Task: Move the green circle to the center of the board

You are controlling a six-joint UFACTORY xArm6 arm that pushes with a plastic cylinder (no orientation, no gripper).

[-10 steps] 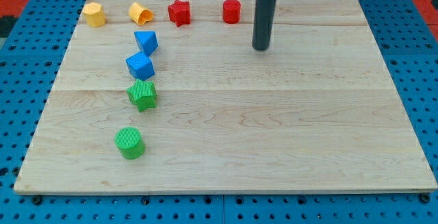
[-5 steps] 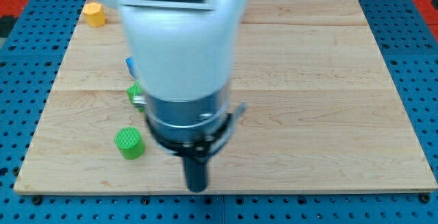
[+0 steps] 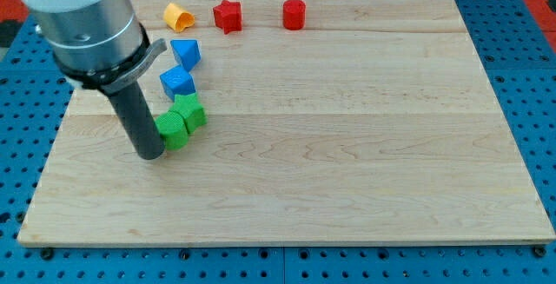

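The green circle (image 3: 174, 131) sits left of the board's middle, pressed against the green star (image 3: 190, 110) just above and to its right. My tip (image 3: 150, 155) rests on the board touching the circle's lower-left side. The rod and the arm's grey and white body (image 3: 87, 19) rise toward the view's top left and hide that corner of the board.
A blue block (image 3: 177, 82) touches the green star from above, with a blue triangle-like block (image 3: 186, 53) above it. Along the top edge are a yellow block (image 3: 177, 15), a red star (image 3: 228, 16) and a red cylinder (image 3: 294, 14). The wooden board (image 3: 365, 145) lies on a blue pegboard.
My tip swung from the bottom middle to the circle's left side. The green circle has been pushed up and right, against the green star. The arm now hides the top-left yellow block.
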